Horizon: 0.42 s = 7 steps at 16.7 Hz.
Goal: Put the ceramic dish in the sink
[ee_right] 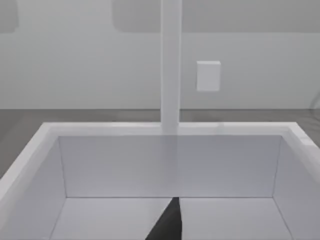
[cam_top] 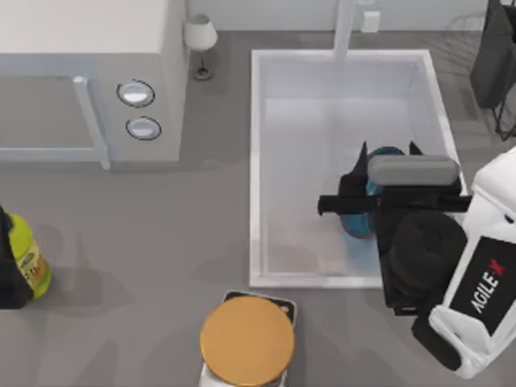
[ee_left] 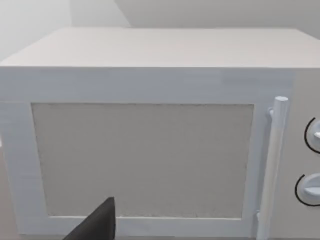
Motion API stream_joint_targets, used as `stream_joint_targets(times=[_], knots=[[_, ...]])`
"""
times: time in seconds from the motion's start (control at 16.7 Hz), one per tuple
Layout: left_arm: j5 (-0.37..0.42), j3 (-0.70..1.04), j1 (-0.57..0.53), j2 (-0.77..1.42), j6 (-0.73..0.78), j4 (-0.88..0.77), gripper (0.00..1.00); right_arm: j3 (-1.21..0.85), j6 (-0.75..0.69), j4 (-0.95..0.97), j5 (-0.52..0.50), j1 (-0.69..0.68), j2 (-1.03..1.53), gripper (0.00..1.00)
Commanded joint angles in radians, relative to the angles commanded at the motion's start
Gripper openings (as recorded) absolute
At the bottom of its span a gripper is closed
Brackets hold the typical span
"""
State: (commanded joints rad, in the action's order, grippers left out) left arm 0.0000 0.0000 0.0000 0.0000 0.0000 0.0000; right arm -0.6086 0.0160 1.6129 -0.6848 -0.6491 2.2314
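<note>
Right gripper (cam_top: 387,161) hangs over the sink (cam_top: 256,161) at its right side, above the ceramic dish (cam_top: 360,222); jaws' state cannot be told. Left arm parked facing the microwave (ee_left: 150,150).

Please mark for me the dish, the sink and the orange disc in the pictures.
dish (cam_top: 385,153): top view, blue edge showing above the right arm's wrist.
sink (cam_top: 255,161): top view, left rim.
orange disc (cam_top: 246,340): top view, middle of its flat top.
</note>
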Motion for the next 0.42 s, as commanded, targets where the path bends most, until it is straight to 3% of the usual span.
stream_joint_targets(times=[0.12, 0.42], knots=[[0.0, 0.0, 0.0, 0.0, 0.0, 0.0, 1.0, 0.0, 0.0, 0.0, 0.0, 0.0, 0.0, 1.0], [0.0, 0.0, 0.0, 0.0, 0.0, 0.0, 1.0, 0.0, 0.0, 0.0, 0.0, 0.0, 0.0, 1.0]])
